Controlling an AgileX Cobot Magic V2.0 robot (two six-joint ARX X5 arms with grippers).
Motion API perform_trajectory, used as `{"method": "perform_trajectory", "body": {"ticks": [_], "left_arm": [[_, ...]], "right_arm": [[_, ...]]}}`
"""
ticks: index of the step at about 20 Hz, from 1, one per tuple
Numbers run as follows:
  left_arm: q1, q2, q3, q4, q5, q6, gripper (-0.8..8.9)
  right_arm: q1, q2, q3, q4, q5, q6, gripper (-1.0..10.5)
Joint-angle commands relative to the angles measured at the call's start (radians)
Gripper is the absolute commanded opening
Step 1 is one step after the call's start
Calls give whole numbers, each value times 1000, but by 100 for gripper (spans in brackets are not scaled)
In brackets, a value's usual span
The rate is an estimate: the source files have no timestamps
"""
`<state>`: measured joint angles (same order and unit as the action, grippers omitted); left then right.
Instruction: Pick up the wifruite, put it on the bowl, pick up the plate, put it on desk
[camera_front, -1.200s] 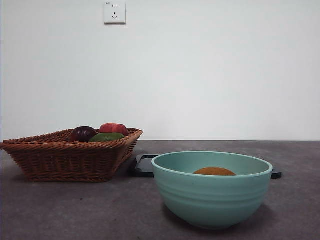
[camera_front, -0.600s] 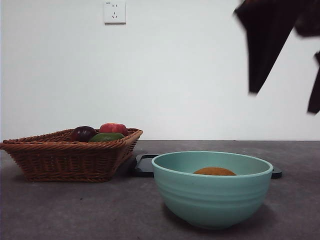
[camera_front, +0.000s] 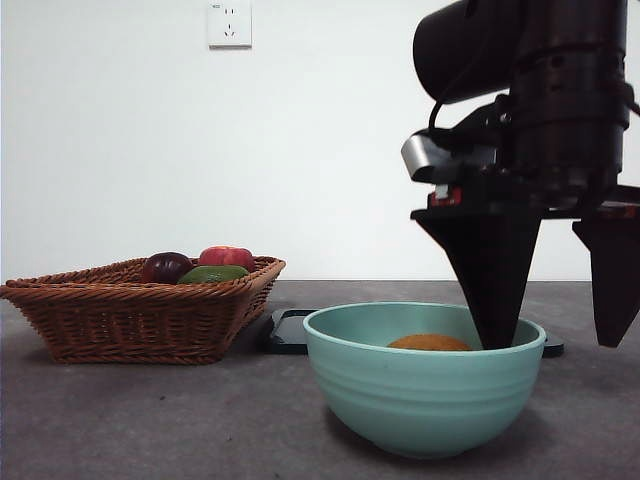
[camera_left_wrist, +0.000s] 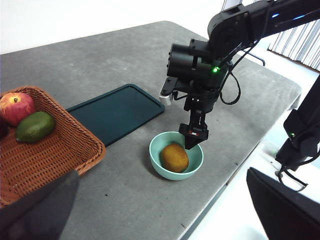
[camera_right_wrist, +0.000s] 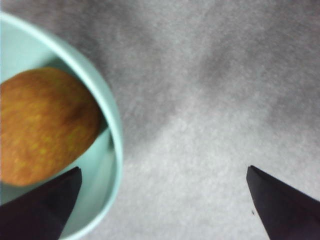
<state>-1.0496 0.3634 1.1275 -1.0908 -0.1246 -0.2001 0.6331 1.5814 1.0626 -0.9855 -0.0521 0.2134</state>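
The brownish-orange wifruite (camera_front: 429, 343) (camera_left_wrist: 174, 157) (camera_right_wrist: 42, 125) lies inside the mint-green bowl (camera_front: 420, 395) (camera_left_wrist: 165, 173) (camera_right_wrist: 116, 140) on the grey desk (camera_front: 150, 420). My right gripper (camera_front: 552, 345) (camera_left_wrist: 193, 142) (camera_right_wrist: 162, 170) is open and straddles the bowl's right rim, one jaw inside beside the fruit, the other outside. It holds nothing. The plate (camera_front: 290, 330) (camera_left_wrist: 117, 110), a dark rectangular tray, lies flat behind the bowl. High above the table, my left gripper (camera_left_wrist: 162, 172) is open and empty.
A wicker basket (camera_front: 130, 310) (camera_left_wrist: 45, 155) stands left of the bowl, holding a red apple (camera_left_wrist: 16, 106), a green fruit (camera_left_wrist: 35, 126) and a dark purple fruit (camera_front: 166, 266). The table's edge (camera_left_wrist: 235, 175) runs close to the bowl.
The right arm came in from the top right and dropped onto the bowl's right rim. Bowl, fruit, tray and basket have not moved.
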Motion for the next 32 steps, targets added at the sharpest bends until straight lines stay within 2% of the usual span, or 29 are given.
{"method": "perform_trajectory", "body": {"ticks": [1, 3, 8, 9, 14, 20, 24, 32], "left_arm": [[-9, -2, 10, 14, 0, 8, 597], [-9, -2, 10, 14, 0, 8, 597], [-9, -2, 10, 14, 0, 8, 597], [-9, -2, 10, 14, 0, 8, 597], [-9, -2, 10, 14, 0, 8, 597], [-9, -2, 10, 14, 0, 8, 597], [-9, -2, 10, 14, 0, 8, 597], [-9, -2, 10, 14, 0, 8, 597]], "right_arm": [[7, 29, 16, 26, 2, -2, 520], [7, 42, 16, 70, -1, 21, 478], [11, 60, 16, 110, -29, 49, 58], [16, 60, 16, 113, -29, 49, 14], [22, 60, 25, 122, -29, 64, 10], [-8, 70, 155, 76, -26, 58, 10], [-76, 151, 314, 2, -26, 11, 10], [-200, 459, 712, -106, -29, -62, 10]]}}
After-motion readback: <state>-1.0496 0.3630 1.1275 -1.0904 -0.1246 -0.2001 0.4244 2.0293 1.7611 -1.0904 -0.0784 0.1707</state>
